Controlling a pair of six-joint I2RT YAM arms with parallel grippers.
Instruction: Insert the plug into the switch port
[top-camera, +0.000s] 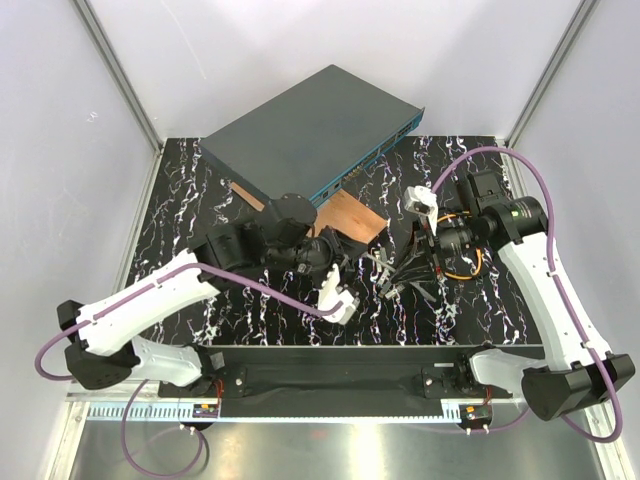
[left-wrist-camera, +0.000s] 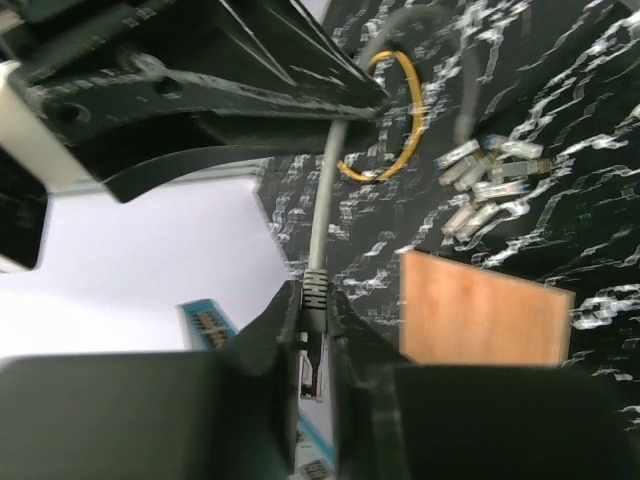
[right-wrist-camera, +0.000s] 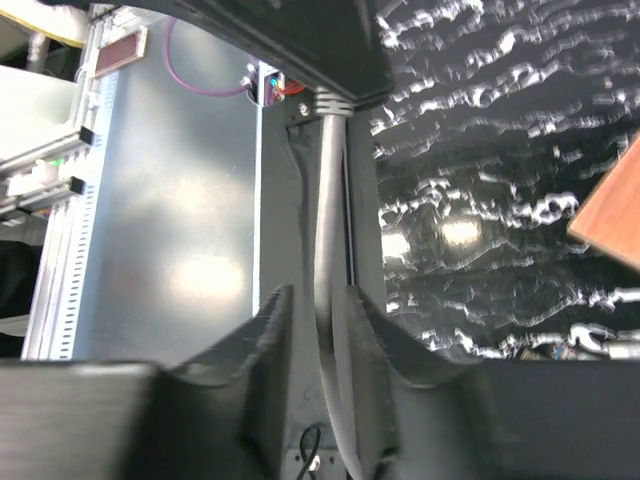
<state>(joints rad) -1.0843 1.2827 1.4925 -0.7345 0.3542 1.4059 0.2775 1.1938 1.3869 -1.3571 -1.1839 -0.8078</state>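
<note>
Between left fingers, I hold the plug clamped; switch port unreached, insertion pending; right gripper straddles cable, grip unclear.

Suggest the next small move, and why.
Probably back the right claw off the grey cable: its jaws stand slightly apart around it, while the left claw is clamped on the plug, which needs slack to reach the switch port.

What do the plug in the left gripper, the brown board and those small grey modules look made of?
The plug looks like clear glossy plastic: its inside shows through; its boot is ribbed grey, probably rubbery. The board seems matt wood or fibreboard, evenly orange-brown. The modules look metal, with a silver-grey sheen.
</note>
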